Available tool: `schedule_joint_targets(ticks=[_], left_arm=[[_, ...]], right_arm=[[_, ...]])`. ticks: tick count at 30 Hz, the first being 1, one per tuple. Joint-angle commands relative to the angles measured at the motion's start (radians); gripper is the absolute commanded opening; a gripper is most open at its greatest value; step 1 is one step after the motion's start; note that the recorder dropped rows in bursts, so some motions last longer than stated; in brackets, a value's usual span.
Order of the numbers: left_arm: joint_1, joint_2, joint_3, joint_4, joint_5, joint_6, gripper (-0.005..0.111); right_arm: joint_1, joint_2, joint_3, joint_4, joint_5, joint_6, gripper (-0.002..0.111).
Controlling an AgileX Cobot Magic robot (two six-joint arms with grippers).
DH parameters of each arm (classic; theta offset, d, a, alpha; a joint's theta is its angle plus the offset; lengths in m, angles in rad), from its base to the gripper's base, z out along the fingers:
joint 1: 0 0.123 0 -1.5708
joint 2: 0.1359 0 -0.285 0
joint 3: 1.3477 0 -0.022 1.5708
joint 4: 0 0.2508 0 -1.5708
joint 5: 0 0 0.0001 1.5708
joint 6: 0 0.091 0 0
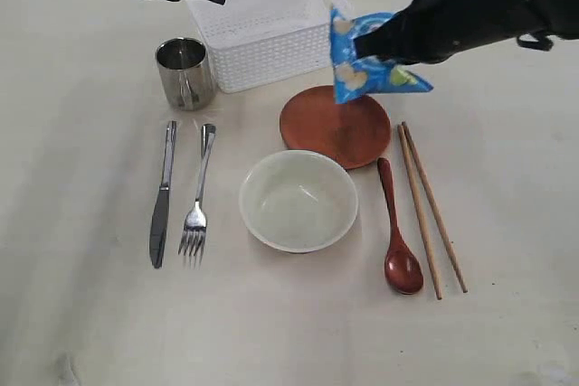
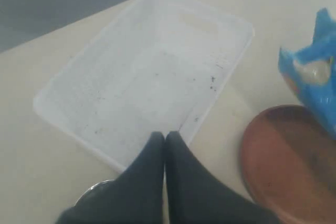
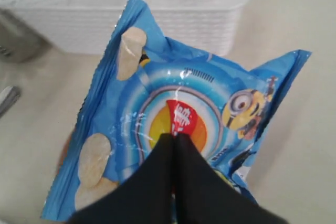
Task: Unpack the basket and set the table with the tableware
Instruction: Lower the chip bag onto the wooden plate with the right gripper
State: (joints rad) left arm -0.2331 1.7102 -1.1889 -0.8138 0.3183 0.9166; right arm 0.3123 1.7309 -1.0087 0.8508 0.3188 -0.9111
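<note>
Exterior view: pale beige, faintly grained table (image 1: 72, 314).

A white plastic basket (image 1: 271, 65) with fine perforated walls and cut-out handles stands empty at the far middle of a pale beige table (image 1: 81, 314). An upright steel cup (image 1: 185, 72) stands near its left front corner. Nearer, a steel knife (image 1: 163, 196) and fork (image 1: 201, 183) lie side by side, not touching, with handles pointing away and the fork on the right. A round brown plate (image 1: 326, 133) lies flat in front of the basket. An empty cream bowl (image 1: 298, 201) sits upright just in front of the plate. To the bowl's right lies a reddish-brown wooden spoon (image 1: 403, 268), scoop end nearest. Right of it lie two wooden chopsticks (image 1: 422, 214), spreading slightly apart at the near end.
</note>
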Motion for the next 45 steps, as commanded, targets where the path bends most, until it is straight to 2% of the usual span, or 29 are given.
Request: schedule_joint_targets(ticks=[1,4,14,26,37,40,44,45], left_arm=[[0.002,-0.012,0.006,-0.009,-0.006,0.003,0.0],[0.002,-0.012,0.006,-0.009,0.001,0.003,0.0],[0.002,-0.012,0.006,-0.011,0.001,0.0,0.0],[0.002,-0.012,0.006,-0.01,0.001,-0.005,0.0],[0.002,-0.012,0.006,-0.01,0.008,-0.006,0.0],[0.002,-0.012,0.006,-0.01,0.008,-0.006,0.0],[0.002,-0.012,0.006,-0.01,0.019,0.0,0.0],[0.002,-0.012,0.006,-0.008,0.019,0.001,0.0]], right_arm=[[0.104,0.019,-0.001,-0.004,0.021,-0.001,0.0],[0.143,0.048,-0.001,-0.004,-0.005,0.007,0.0],[0.143,0.081,-0.001,-0.034,-0.05,0.066,0.0],[0.143,0.081,-0.001,-0.439,0.012,0.415,0.0],[0.143,0.081,-0.001,-0.441,0.031,0.417,0.0],[0.143,0.081,-0.001,-0.441,0.034,0.417,0.017],[0.143,0.081,-0.001,-0.441,0.045,0.417,0.056],[0.143,0.081,-0.001,-0.441,0.036,0.417,0.06]])
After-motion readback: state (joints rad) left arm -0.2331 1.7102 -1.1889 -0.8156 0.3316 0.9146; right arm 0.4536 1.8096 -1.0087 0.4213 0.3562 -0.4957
